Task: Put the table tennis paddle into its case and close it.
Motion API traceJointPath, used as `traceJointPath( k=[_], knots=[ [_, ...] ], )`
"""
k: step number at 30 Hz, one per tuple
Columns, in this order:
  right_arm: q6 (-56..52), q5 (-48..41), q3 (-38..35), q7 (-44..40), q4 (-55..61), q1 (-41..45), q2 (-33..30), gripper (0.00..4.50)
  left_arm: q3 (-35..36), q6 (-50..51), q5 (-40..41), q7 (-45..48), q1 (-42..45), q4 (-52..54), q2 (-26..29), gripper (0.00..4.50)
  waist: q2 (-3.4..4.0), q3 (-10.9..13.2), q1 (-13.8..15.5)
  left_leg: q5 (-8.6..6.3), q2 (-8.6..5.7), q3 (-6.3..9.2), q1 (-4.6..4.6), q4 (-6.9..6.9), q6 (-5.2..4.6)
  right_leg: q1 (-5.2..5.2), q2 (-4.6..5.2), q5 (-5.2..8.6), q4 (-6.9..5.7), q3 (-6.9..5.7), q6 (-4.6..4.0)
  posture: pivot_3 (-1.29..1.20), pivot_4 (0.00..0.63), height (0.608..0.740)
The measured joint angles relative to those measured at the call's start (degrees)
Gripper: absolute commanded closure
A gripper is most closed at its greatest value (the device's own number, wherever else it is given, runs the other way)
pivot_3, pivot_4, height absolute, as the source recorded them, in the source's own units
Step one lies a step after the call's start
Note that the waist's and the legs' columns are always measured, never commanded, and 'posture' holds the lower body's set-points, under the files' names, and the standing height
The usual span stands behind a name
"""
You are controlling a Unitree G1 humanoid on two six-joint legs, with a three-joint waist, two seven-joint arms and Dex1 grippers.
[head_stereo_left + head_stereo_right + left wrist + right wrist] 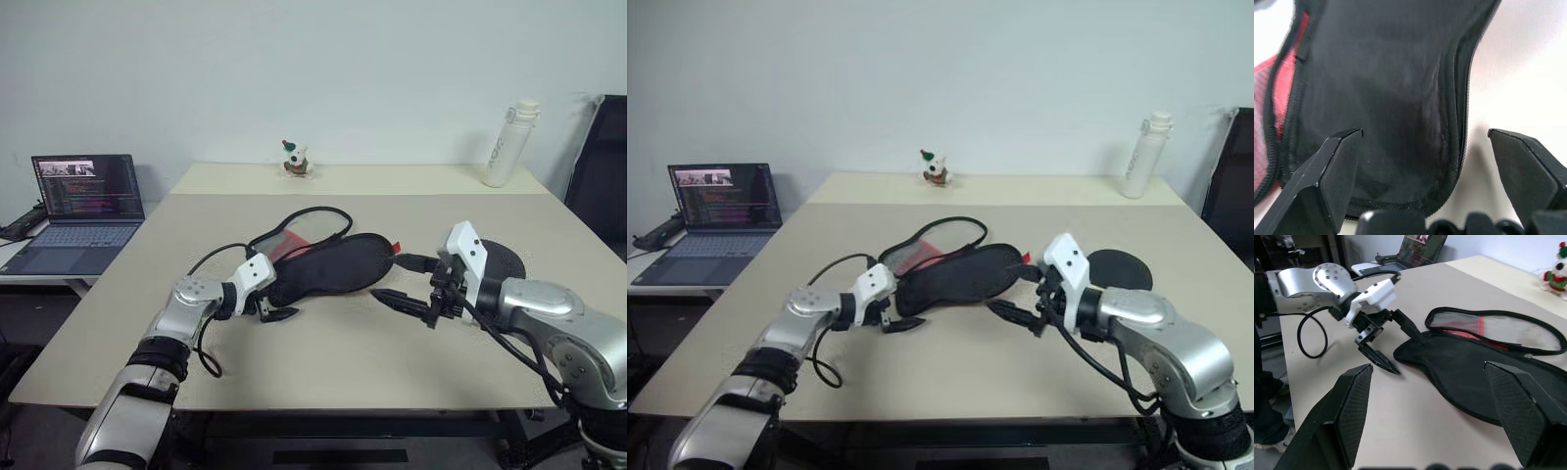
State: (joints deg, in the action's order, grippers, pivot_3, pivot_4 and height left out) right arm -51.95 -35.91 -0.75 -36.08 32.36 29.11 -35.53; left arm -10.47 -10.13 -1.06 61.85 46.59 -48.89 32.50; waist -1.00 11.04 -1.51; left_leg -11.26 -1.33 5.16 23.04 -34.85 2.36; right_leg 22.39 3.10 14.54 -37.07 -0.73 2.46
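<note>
We see the left gripper point(1383, 340) with fingers spread, grasping nothing, at the narrow end of the case point(328, 264), which lies unzipped mid-table with nothing visible inside it. The right gripper point(404, 282) hangs released above the table point(323, 357), just right of the case. The table tennis paddle point(1122, 266) lies flat behind it, toward the table's right edge.

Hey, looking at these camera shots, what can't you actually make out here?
- Table tennis paddle: head views, partly hidden behind the right gripper; handle unseen.
- Case: left wrist view, cut off by the picture's edges.
- Laptop screen: head views, text too small to read.
- Bottle label: too small to read.
</note>
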Motion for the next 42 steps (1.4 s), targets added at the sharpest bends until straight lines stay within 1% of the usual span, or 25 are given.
traceJointPath(
  k=[3, 8, 10, 11, 12, 16, 20, 22, 23, 27, 29, 31, 33, 36, 38, 42],
  knots=[
    [1.0, 0.8, 0.0, 0.2, -0.1, -0.3, 0.0, 0.54, -0.2, -2.0, -0.9, 0.0, 1.1, -2.5, -0.6, 0.04, -0.01, 0.0, 0.0, 0.0, 0.0, 0.01, -0.01, -0.02, 0.0, -0.01, 0.0, -0.01, -0.04, 0.0, 0.01, 0.0, 0.15, 0.74],
    [1.9, 1.0, 0.1, 0.2, -0.1, -2.0, 0.3, 0.54, -0.2, -4.3, -1.8, 0.2, 1.4, -3.8, -0.8, 0.04, -0.02, 0.0, 0.0, 0.0, 0.02, 0.01, -0.05, -0.04, 0.0, -0.04, 0.0, -0.01, -0.07, 0.01, 0.02, 0.0, 0.15, 0.74],
    [2.5, 1.3, 0.1, 0.2, -0.1, -2.5, 0.4, 0.54, -0.2, -4.9, -1.9, 0.3, 1.4, -4.1, -0.8, 0.39, -0.03, 0.0, 0.0, 0.0, 0.01, 0.01, -0.05, -0.04, 0.0, -0.04, 0.0, -0.01, -0.06, 0.01, 0.02, 0.0, 0.15, 0.74],
    [2.7, 1.4, 0.1, 0.3, -0.2, -2.9, 0.4, 0.54, -0.2, -5.2, -1.8, 0.8, 1.5, -4.5, -0.9, 0.61, -0.03, 0.0, 0.0, 0.0, 0.01, 0.01, -0.05, -0.04, 0.0, -0.04, 0.0, -0.01, -0.06, 0.01, 0.02, 0.0, 0.15, 0.74],
    [2.7, 1.4, 0.1, 0.4, -0.3, -3.1, 0.4, 0.54, -0.1, -5.3, -1.8, 1.3, 1.5, -4.7, -1.0, 0.93, -0.03, 0.0, 0.0, 0.0, 0.01, 0.01, -0.05, -0.04, 0.0, -0.04, 0.0, -0.01, -0.06, 0.01, 0.02, 0.0, 0.15, 0.74],
    [2.9, 1.4, -0.2, 1.2, -1.1, -3.4, 0.6, 0.54, -0.1, -5.0, -1.3, 2.8, 1.5, -5.6, -1.4, 2.29, -0.03, 0.0, 0.0, 0.01, 0.02, 0.02, -0.1, -0.08, -0.01, -0.05, 0.0, -0.02, -0.16, 0.0, 0.02, 0.0, 0.15, 0.74],
    [2.9, 1.3, -1.2, 1.8, -1.2, -4.0, 0.6, 0.54, 0.4, -4.3, -1.2, 2.9, 1.5, -6.6, -1.4, 3.77, -0.03, 0.0, 0.0, 0.02, 0.05, 0.02, -0.15, -0.1, -0.02, -0.06, -0.02, -0.02, -0.25, 0.0, 0.02, 0.0, 0.15, 0.74],
    [2.9, 1.3, -2.2, 2.2, -1.2, -4.2, 0.5, 0.54, 1.3, -3.7, -0.7, 2.6, 1.5, -7.3, -1.4, 4.38, -0.03, 0.0, -0.2, 0.02, 0.05, 0.02, -0.15, -0.1, -0.02, -0.06, -0.02, -0.02, -0.26, 0.0, 0.02, 0.0, 0.15, 0.74],
    [2.9, 1.3, -2.7, 2.4, -1.2, -4.3, 0.4, 0.54, 1.8, -3.4, -0.4, 2.4, 1.5, -7.6, -1.4, 4.48, -0.03, 0.0, -0.2, 0.02, 0.06, 0.02, -0.15, -0.1, -0.02, -0.06, -0.02, -0.02, -0.26, 0.0, 0.02, 0.0, 0.15, 0.74],
    [2.9, 1.3, -3.1, 2.5, -1.3, -4.5, 0.2, 0.54, 3.4, -0.5, 0.8, 2.4, 1.4, -7.2, -2.4, 4.48, -0.03, 0.0, -0.2, 0.02, 0.04, 0.02, -0.12, -0.09, -0.02, -0.05, -0.03, -0.02, -0.24, 0.0, 0.02, 0.0, 0.15, 0.74],
    [2.9, 1.3, -3.5, 2.5, -1.3, -4.8, -0.1, 0.54, 3.9, 3.3, 2.4, 2.9, -0.1, -2.1, -3.8, 4.48, -0.03, 0.0, -0.2, 0.02, 0.05, 0.02, -0.09, -0.09, -0.02, -0.05, 0.01, -0.02, -0.21, 0.02, 0.02, 0.0, 0.15, 0.74],
    [2.9, 1.2, -3.9, 2.5, -1.3, -4.9, -0.1, 0.54, 3.9, 9.4, 4.8, 3.6, -4.0, 8.1, -6.4, 4.48, -0.03, 0.0, 0.0, 0.02, 0.09, 0.04, -0.04, -0.09, -0.02, -0.06, 0.09, -0.02, -0.14, 0.05, 0.03, 0.0, 0.15, 0.74],
    [2.9, 1.2, -4.1, 2.6, -1.3, -5.0, -0.1, 0.54, 3.2, 14.9, 6.0, 3.3, -6.6, 15.3, -8.8, 4.48, -0.04, 0.0, 0.1, 0.02, 0.06, 0.03, 0.0, -0.09, -0.02, -0.05, 0.09, -0.04, -0.06, 0.05, 0.06, 0.0, 0.15, 0.74],
    [2.9, 1.1, -4.8, 2.6, -1.4, -5.4, -0.4, 0.54, 1.8, 24.8, 7.7, 0.1, -8.7, 25.1, -13.2, 4.48, -0.05, 0.0, 0.1, 0.02, 0.04, 0.06, 0.0, -0.11, -0.02, -0.06, 0.07, -0.04, -0.08, 0.03, 0.06, 0.0, 0.15, 0.74],
    [2.8, 0.9, -4.8, 2.6, -1.4, -5.5, -0.4, 0.54, 1.3, 28.8, 7.8, -1.9, -8.7, 28.7, -15.2, 4.48, -0.05, 0.0, 0.1, 0.02, 0.01, 0.04, -0.04, -0.11, -0.02, -0.06, 0.01, -0.04, -0.12, 0.03, 0.06, 0.0, 0.15, 0.74],
    [2.7, 0.9, -4.9, 2.4, -1.4, -5.9, -1.3, 0.54, 0.3, 34.5, 7.5, -9.0, -7.4, 29.3, -22.1, 4.48, -0.05, 0.0, 0.1, 0.02, 0.0, 0.02, -0.11, -0.12, -0.02, -0.09, -0.02, -0.05, -0.15, 0.04, 0.08, 0.0, 0.15, 0.74]
  ],
)
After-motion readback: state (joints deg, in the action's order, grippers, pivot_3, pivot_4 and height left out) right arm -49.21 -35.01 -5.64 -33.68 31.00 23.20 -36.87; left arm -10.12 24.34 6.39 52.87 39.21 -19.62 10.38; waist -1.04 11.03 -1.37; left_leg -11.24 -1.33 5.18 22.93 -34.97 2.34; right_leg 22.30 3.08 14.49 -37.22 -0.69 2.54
